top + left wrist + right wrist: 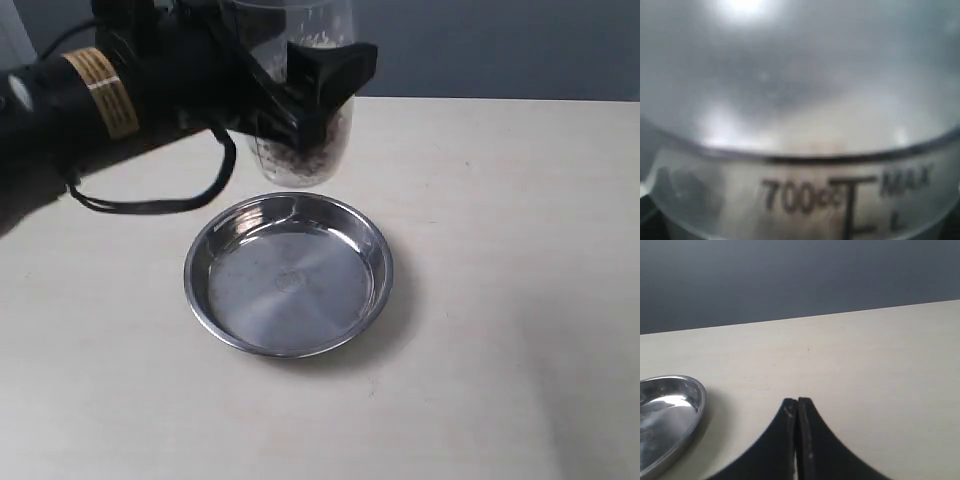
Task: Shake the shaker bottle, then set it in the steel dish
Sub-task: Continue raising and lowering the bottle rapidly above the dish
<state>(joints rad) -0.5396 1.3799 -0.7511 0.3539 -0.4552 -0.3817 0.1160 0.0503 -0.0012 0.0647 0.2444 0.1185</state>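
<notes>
Pale surface (500,380) lies under the right fingers (807,440), which are pressed together and hold nothing. Beyond sits the steel dish (288,275), empty. Behind its far rim, left fingers (335,65) clamp the shaker bottle (305,150) mid-body, apparently clear of the surface. Expect smooth, rigid, light plastic; loose grains shift.

Soft, even light from above falls on the pale desk (480,300), which dims toward its near right corner. The dish (212,255) throws a faint, soft-edged shadow toward the desk's right and near edges and shows bright glare on its left inner wall. The black left arm (150,90) over the far left corner is underexposed, its detail lost. In the left wrist view the bottle (800,125) fills the frame, badly out of focus. Its black print (805,195) is smeared and a white hotspot (742,5) burns out. The right wrist view is clearer; the right gripper (798,402) reads as flat black.
</notes>
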